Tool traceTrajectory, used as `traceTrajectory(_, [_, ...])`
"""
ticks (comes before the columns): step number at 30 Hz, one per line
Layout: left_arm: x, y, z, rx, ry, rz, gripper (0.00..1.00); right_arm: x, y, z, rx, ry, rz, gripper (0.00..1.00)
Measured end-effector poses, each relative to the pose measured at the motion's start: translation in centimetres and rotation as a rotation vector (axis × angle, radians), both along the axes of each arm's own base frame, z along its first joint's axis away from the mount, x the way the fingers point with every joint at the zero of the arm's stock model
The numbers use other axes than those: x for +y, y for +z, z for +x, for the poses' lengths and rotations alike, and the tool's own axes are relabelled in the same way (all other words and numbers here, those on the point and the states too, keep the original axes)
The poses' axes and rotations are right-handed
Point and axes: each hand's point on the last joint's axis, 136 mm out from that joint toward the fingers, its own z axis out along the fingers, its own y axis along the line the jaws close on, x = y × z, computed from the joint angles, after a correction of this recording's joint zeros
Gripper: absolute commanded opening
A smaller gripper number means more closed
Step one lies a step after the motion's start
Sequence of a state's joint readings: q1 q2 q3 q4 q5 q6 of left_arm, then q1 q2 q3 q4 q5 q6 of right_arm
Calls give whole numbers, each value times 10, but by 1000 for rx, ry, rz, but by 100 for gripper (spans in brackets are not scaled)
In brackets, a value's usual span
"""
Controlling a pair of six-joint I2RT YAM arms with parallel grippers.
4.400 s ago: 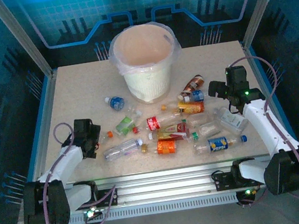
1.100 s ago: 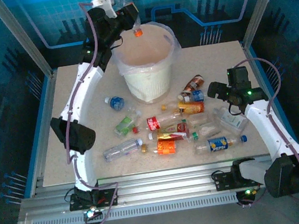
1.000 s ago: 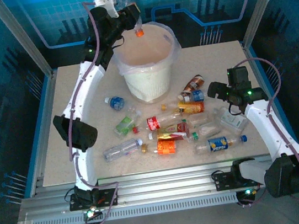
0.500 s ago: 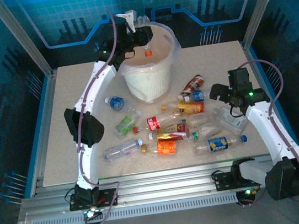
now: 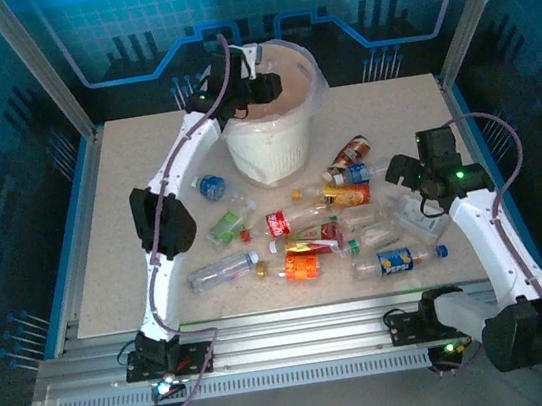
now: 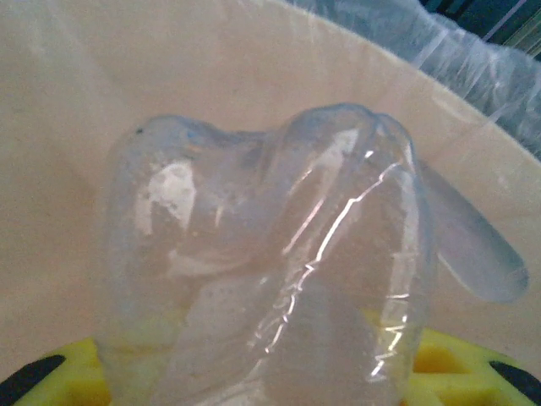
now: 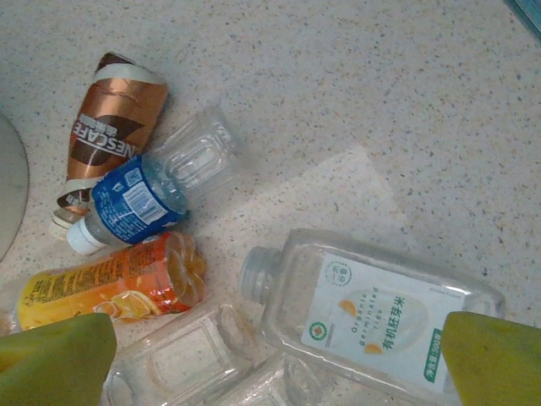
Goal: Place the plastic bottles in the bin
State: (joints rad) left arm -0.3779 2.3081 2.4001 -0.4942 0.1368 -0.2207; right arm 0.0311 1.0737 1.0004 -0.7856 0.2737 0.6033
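Top external view: the left gripper [image 5: 260, 85] has sunk from above the bin [image 5: 274, 152] into its mouth within the last second. Left wrist view shows 1 crumpled clear bottle [image 6: 270, 254] still clamped between the yellow pads [image 6: 76, 372], so its release looks imminent. The right gripper [image 5: 396, 169] hangs wide open over the remaining bottles [image 5: 304, 221] on the table [image 5: 130, 203].

top: above-behind, whole table [image 5: 390, 116] | left wrist: close, into bin [image 6: 76, 76] | right wrist: down on bottles [image 7: 380, 321]

text log | NESCAFE: brown-label bottle [image 7: 110, 127] | 有机胚芽米 (smaller Latin print: Organic germinated rice): clear flat bottle [image 7: 372, 317]
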Motion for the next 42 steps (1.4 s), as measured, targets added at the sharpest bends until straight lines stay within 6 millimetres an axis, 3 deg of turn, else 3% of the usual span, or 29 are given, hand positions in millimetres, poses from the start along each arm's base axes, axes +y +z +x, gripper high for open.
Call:
traceTrajectory(13, [-2, -20, 5, 21, -6, 21, 56, -12, -25, -33, 98, -108, 10, 100])
traceTrajectory(19, [-2, -18, 5, 16, -7, 20, 71, -14, -35, -49, 136, -135, 25, 100])
traceTrajectory(26, [-2, -11, 5, 11, -6, 15, 97, -16, -43, -64, 169, -160, 40, 100])
traceTrajectory(31, [-2, 6, 4, -18, -7, 6, 99, -13, -61, -79, 229, -167, 81, 100])
traceTrajectory(38, [1, 38, -3, -65, -9, -14, 99, 3, -66, -90, 239, -140, 175, 100])
traceTrajectory(42, [6, 71, -17, -105, -8, -29, 99, 15, -72, -101, 253, -124, 243, 100])
